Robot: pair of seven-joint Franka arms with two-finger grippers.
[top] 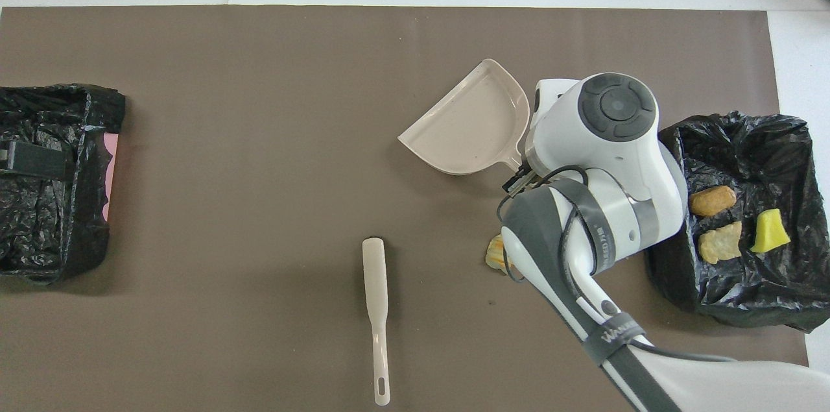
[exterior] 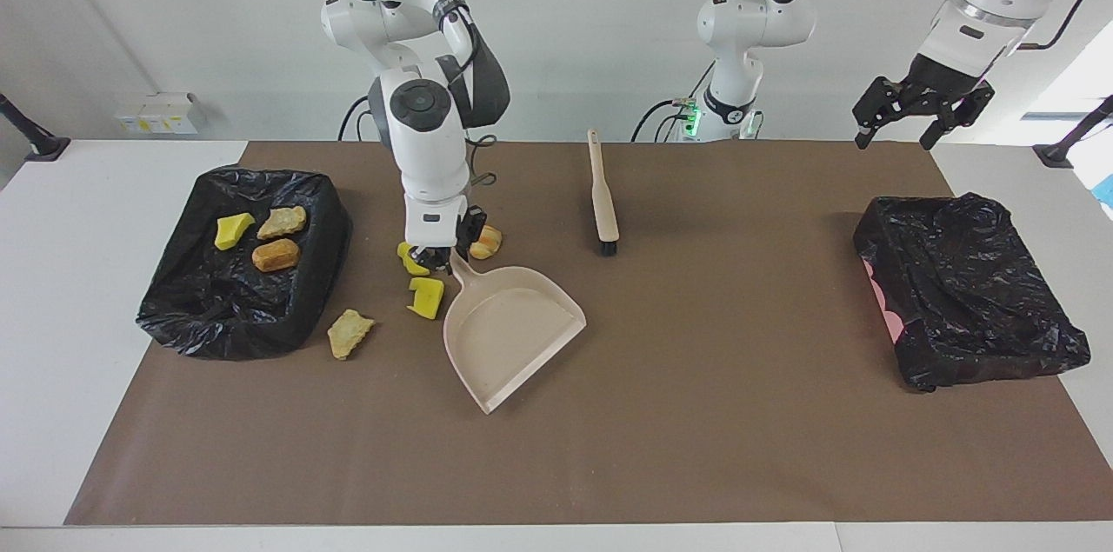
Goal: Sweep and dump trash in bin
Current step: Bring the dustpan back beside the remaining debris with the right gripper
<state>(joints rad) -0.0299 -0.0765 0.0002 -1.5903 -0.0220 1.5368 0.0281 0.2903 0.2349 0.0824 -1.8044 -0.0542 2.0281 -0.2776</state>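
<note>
Bin at the right arm's end (exterior: 174, 326): holds three bits of trash, a yellow wedge (exterior: 232, 229) and two brown pieces (exterior: 282, 222)
Loose trash: four bits on the surface (exterior: 696, 448); a pastry piece (exterior: 349, 333) just beside that bin, two yellow wedges (exterior: 425, 296) and a croissant-like bit (exterior: 487, 242) clustered round the right gripper
Right gripper (exterior: 432, 255): clenched on the dustpan handle, low over the wedges
Dustpan (exterior: 509, 335): empty, mouth turned away from the robots and away from the loose bits, which sit by the handle end
Step in hand, as judged: setting the dustpan down for another load
Doing it well: turn the mouth toward the cluster, press the lip flat on the surface, hold firm against the push of sweeping
Brush (exterior: 603, 196): lying free, well apart from the trash, toward the left arm
Second bin (exterior: 965, 291): no trash seen inside
Left gripper (exterior: 922, 113): released, waiting high, near the second bin
</note>
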